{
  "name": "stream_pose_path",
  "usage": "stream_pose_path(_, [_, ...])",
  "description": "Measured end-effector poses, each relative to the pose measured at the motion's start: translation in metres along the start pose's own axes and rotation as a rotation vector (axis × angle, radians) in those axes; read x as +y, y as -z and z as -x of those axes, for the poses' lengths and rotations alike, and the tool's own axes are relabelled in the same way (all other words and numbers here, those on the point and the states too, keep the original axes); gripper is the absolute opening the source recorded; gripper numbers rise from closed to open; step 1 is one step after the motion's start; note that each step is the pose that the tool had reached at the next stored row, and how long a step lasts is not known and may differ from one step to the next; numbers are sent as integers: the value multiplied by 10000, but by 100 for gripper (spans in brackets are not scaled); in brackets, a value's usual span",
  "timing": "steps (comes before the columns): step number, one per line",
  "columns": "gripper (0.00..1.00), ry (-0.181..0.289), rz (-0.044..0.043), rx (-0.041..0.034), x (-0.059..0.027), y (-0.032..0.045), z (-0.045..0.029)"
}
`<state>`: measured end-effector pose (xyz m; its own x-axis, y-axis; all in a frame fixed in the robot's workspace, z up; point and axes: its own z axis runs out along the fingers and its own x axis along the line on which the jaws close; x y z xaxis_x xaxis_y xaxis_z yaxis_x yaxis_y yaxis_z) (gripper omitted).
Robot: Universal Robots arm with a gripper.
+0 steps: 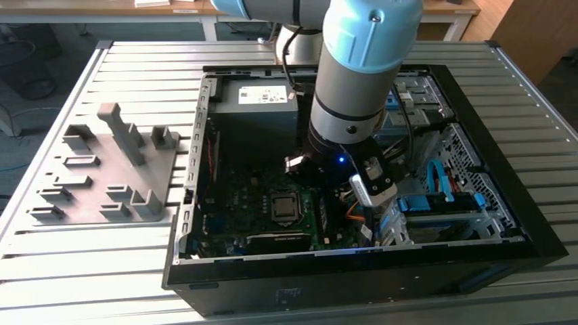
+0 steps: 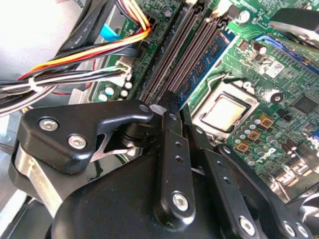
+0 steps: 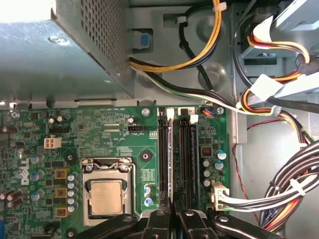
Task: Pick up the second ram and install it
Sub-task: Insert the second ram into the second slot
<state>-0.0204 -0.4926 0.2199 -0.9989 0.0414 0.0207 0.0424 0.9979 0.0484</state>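
The tool (image 2: 169, 99), a cluster of matte black links pinned with bright screws, is drawn narrow in both wrist views, its slim fingertips (image 3: 160, 217) nearly together over the memory slots. The second ram (image 2: 212, 57) stands on edge in the second slot from the processor (image 2: 224, 112). It is a thin dark board with a blue label strip, and its near end runs in between the fingertips, which close on it. In the first wrist view it shows only as a pale narrow edge (image 3: 171, 164) running the length of its slot.

The processor is a square, dull silver plate in a steel frame on the green, densely studded motherboard (image 3: 109, 124). Bundled black, yellow and orange cables (image 3: 294, 184) curve past the board's edge, beside a perforated grey metal box (image 3: 50, 55).

In the exterior view the arm (image 1: 357, 88), grey with pale blue caps, reaches down into the open black computer case (image 1: 361, 277), which rests on a ribbed metal desk (image 1: 135, 61).
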Motion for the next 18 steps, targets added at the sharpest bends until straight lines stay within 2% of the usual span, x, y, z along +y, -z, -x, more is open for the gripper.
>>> stream_pose_path(7, [14, -99, -47, -7, 0, -4, 1])
stream_pose_path(18, [14, -262, -48, -15, 6, -21, -8])
